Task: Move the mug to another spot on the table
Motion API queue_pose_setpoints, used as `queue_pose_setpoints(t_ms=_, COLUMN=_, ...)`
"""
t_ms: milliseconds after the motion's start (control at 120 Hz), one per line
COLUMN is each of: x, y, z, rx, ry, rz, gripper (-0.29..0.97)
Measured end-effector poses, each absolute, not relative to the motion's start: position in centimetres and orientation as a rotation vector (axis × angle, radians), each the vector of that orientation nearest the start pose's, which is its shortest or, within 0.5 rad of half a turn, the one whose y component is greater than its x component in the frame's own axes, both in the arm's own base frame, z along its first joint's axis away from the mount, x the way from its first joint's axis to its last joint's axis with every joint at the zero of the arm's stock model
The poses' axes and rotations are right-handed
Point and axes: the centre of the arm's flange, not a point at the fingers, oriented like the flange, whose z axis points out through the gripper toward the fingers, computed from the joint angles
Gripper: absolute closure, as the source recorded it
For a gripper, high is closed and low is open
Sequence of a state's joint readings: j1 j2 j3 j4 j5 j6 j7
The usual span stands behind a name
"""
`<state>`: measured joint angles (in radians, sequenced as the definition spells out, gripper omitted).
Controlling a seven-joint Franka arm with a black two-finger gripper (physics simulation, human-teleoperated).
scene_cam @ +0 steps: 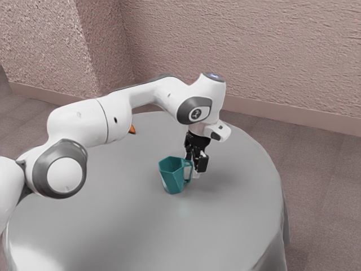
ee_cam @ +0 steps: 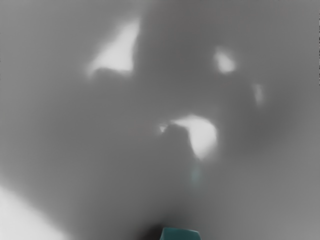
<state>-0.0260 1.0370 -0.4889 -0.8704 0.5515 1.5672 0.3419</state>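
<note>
Our gripper (scene_cam: 196, 165) hangs at the handle of the teal mug (scene_cam: 174, 175), jaws spread (a gap between them). The mug stands on a grey table (scene_cam: 237, 226).

No text, number, brand or sign can be read in either view. Sole candidate: a small dark emblem on the round grey joint cap (scene_cam: 196, 112) of the white arm, above and to the right of the teal mug (scene_cam: 172, 176). Too small to read.
</note>
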Motion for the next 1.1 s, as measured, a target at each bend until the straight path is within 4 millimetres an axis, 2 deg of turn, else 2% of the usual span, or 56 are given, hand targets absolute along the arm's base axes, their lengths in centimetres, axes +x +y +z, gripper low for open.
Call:
queue_pose_setpoints(t_ms=317, x=73.8, y=-18.63, z=27.91, rx=-2.729, ry=1.236, rz=0.379, gripper=0.23)
queue_pose_setpoints(t_ms=583, x=73.64, y=-18.43, z=27.58, rx=-2.701, ry=1.303, rz=0.406, gripper=0.26)
queue_pose_setpoints(t_ms=817, x=73.43, y=-18.5, z=27.41, rx=-2.682, ry=1.341, rz=0.43, gripper=0.39)
queue_pose_setpoints(t_ms=1100, x=73.06, y=-18.34, z=27.18, rx=-2.663, ry=1.366, rz=0.48, gripper=0.43)
